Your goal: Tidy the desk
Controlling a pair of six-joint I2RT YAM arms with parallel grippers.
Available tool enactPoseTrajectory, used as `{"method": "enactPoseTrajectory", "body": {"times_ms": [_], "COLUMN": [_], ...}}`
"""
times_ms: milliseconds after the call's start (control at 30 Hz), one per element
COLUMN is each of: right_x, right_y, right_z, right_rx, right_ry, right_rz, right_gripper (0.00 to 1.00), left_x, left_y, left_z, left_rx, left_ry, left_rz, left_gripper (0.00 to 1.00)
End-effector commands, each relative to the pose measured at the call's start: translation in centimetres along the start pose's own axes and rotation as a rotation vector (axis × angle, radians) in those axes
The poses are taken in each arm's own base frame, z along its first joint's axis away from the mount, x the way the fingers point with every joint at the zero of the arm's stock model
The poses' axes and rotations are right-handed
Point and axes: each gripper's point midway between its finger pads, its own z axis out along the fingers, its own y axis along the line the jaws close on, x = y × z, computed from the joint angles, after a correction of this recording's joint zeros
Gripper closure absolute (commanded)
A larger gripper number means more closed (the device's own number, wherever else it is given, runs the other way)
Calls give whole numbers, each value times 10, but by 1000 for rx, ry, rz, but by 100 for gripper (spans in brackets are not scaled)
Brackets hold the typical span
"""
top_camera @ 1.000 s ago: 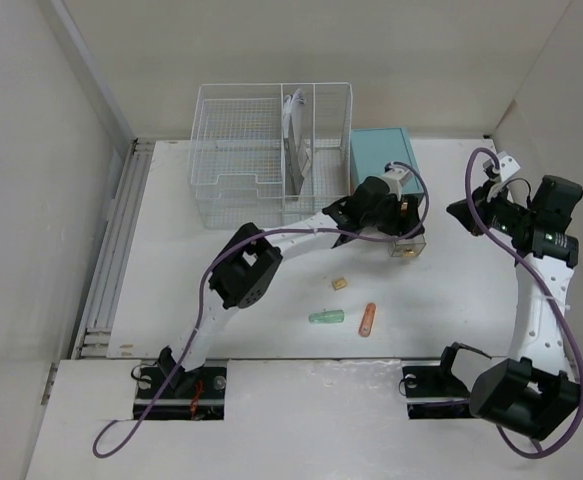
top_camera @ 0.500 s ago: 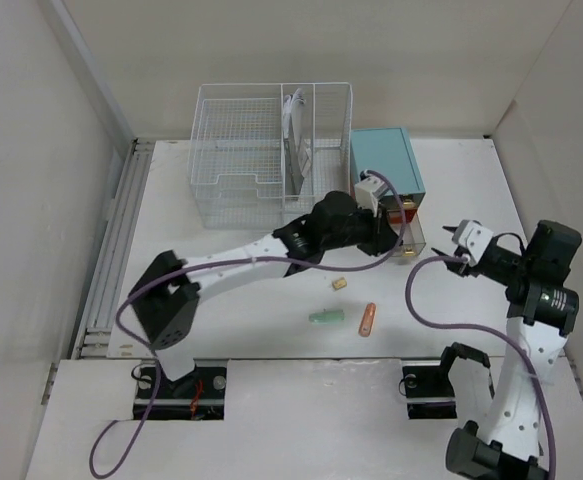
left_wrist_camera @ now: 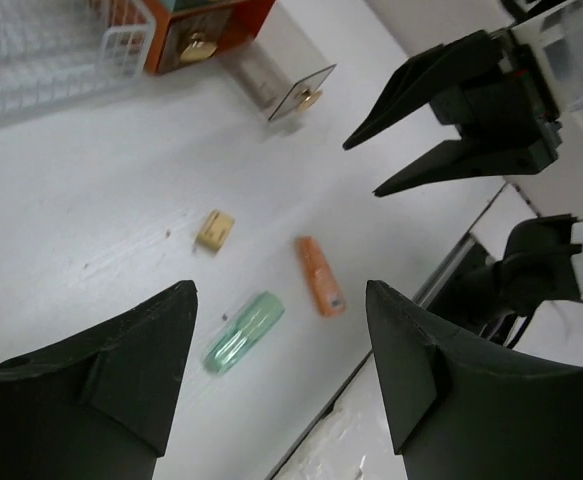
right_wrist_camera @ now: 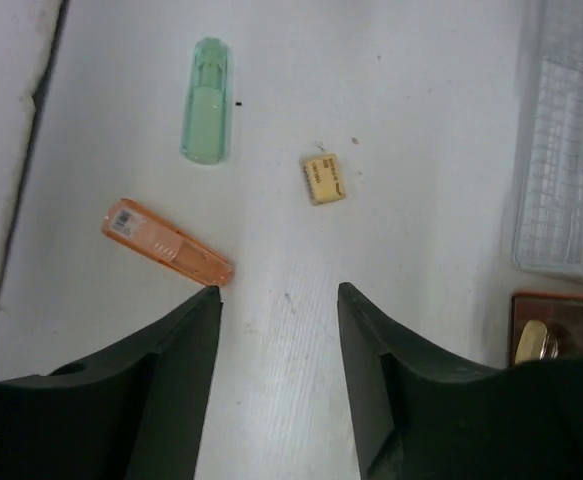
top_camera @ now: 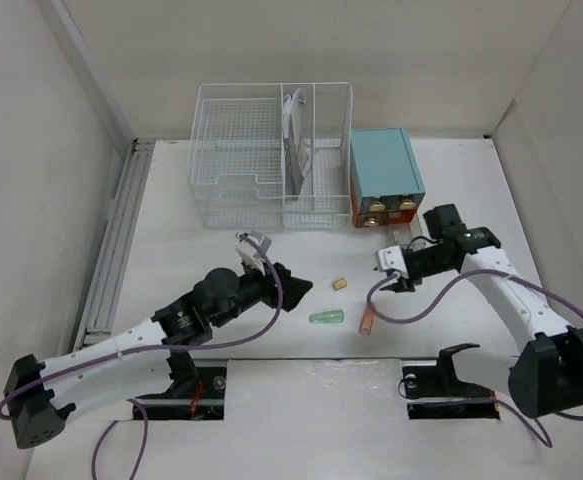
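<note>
The white desk (top_camera: 171,260) holds three loose items near its front middle: a small yellow eraser (top_camera: 340,283), a green translucent tube (top_camera: 326,318) and an orange tube (top_camera: 368,319). My left gripper (top_camera: 299,287) is open and empty, above the desk just left of them; in its wrist view the green tube (left_wrist_camera: 244,332) lies between its fingers, with the orange tube (left_wrist_camera: 320,275) and eraser (left_wrist_camera: 214,229) beyond. My right gripper (top_camera: 384,275) is open and empty, just right of the orange tube (right_wrist_camera: 166,243), whose end lies by its left fingertip. The green tube (right_wrist_camera: 205,100) and eraser (right_wrist_camera: 323,178) lie ahead.
A white wire basket organizer (top_camera: 271,155) stands at the back with paper in it. A teal drawer cabinet (top_camera: 384,175) with orange fronts stands to its right; one clear drawer (left_wrist_camera: 281,80) is pulled out. A metal rail (top_camera: 116,240) runs along the left edge.
My left arm has drawn back from the drawer cabinet to the front left. My right arm has swung in from the right side to the middle, beside the orange tube.
</note>
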Motion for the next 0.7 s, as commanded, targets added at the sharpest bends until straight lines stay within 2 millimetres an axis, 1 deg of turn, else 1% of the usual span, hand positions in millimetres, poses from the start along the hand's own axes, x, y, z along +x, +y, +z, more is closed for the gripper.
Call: {"method": "enactPoseTrajectory", "body": {"times_ms": [0,33,67,133,167,200,233,267,300,333,367,400,433,467,500,533,567,600,633,667], "right_x": [-7,-5,-3,-2,1,8,9,13,13,20,21,22,30,35,36,40,38,41,41,45], "right_y": [-48,-50,-55,-64,-65,-71,-72,-72,-74,-76,-75,-81,-77,-75,-72,-70,-68,-64,-64,-57], "right_z": [22,29,38,51,58,69,79,87,93,101,107,109,116,117,121,124,126,128,128,132], "right_rx": [115,119,121,109,95,71,60,49,53,40,24,30,-1,-18,-40,-59,-65,-83,-83,-102], "right_ry": [137,165,189,229,240,258,284,301,312,336,347,357,381,400,406,415,413,427,427,440], "right_rz": [-154,-160,-117,-133,-98,-88,-95,-104,-84,-82,-88,-90,-76,-62,-66,-53,-59,-58,-58,-57], "right_gripper": [47,51,52,55,55,56,56,56,56,56,56,55,55,54,52,52,52,52,52,52], "left_x": [15,23,26,33,26,29,31,28,33,29,31,34,34,34,34,34,37,37,39,41], "left_y": [23,28,30,34,31,32,34,32,35,33,34,36,36,37,37,37,38,38,40,41], "left_z": [-14,-20,-23,-27,-30,-32,-32,-34,-35,-36,-36,-37,-37,-37,-37,-37,-38,-38,-39,-39], "left_rx": [-81,-83,-86,-86,-69,-69,-75,-68,-80,-75,-80,-87,-87,-87,-87,-87,-88,-88,-88,-93], "left_ry": [-7,-4,-1,-1,-26,-27,-18,-29,-10,-17,-10,2,2,2,2,2,3,4,4,11], "left_rz": [-60,-74,-84,-96,-101,-101,-99,-101,-98,-88,-87,-85,-85,-76,-76,-76,-75,-75,-75,-83], "left_gripper": [35,35,35,35,35,35,35,35,35,35,35,35,35,35,35,35,35,35,35,33]}}
